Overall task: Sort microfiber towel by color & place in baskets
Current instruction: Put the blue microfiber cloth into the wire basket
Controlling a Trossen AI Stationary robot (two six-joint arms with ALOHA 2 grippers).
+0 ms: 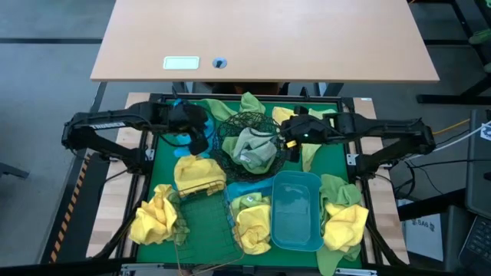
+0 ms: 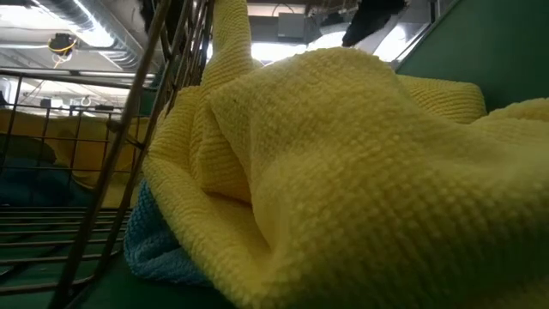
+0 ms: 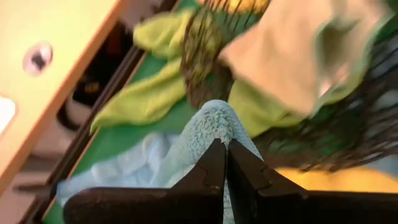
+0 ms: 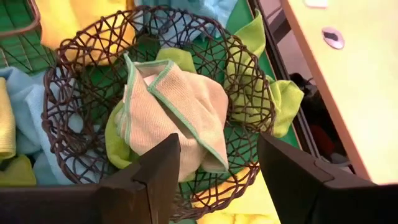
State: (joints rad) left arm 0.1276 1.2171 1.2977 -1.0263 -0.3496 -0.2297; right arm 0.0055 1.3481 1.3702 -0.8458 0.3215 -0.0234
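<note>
High view — black wire-mesh bowl holds green cloths; beside it, left gripper pinches a blue towel, right gripper gapes empty — many remain.

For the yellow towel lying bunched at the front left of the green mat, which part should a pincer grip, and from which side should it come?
Grip the raised fold at the top of the yellow towel, coming straight down from above. It lies crumpled in a mound, so its ridges stand up and give the fingers something to pinch, while its edges lie flat on the green mat. The copper wire basket stands close beside it, so a sideways approach looks cramped.
</note>
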